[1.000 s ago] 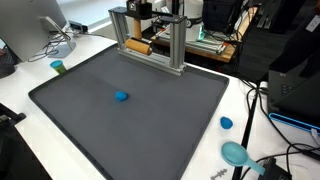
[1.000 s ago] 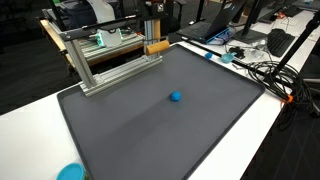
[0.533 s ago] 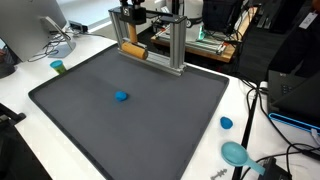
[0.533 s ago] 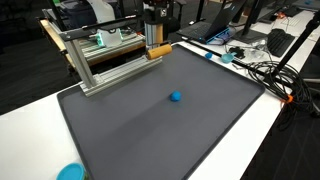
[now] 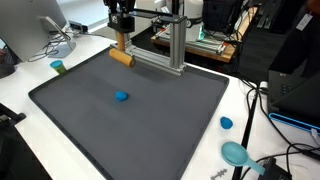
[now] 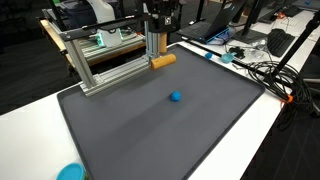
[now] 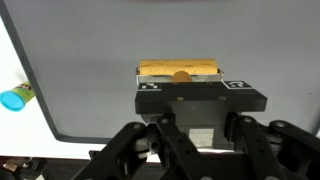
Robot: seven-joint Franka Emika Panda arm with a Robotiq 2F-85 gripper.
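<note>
My gripper (image 5: 118, 17) is shut on the upright handle of a tan wooden roller and holds its cylinder lying level, just above the far edge of the dark grey mat (image 5: 130, 125). Both also show in an exterior view: the gripper (image 6: 160, 48) with the cylinder (image 6: 163, 61) hanging below it. In the wrist view the cylinder (image 7: 180, 70) lies across, just beyond the gripper body, and the fingertips are hidden. An aluminium frame (image 5: 160, 45) stands right behind the gripper. A small blue ball (image 5: 121, 97) lies mid-mat, well apart from the gripper.
The frame (image 6: 100, 60) runs along the mat's far edge. A green tub with a blue lid (image 5: 57, 67) stands off the mat's corner and also shows in the wrist view (image 7: 16, 98). A blue lump (image 5: 226, 123) and a teal dish (image 5: 235, 153) lie beside the mat. Cables (image 6: 265, 70) lie on the white table.
My gripper has carried the wooden cylinder out from inside the frame, sideways and forward over the mat's edge. The ball has not moved.
</note>
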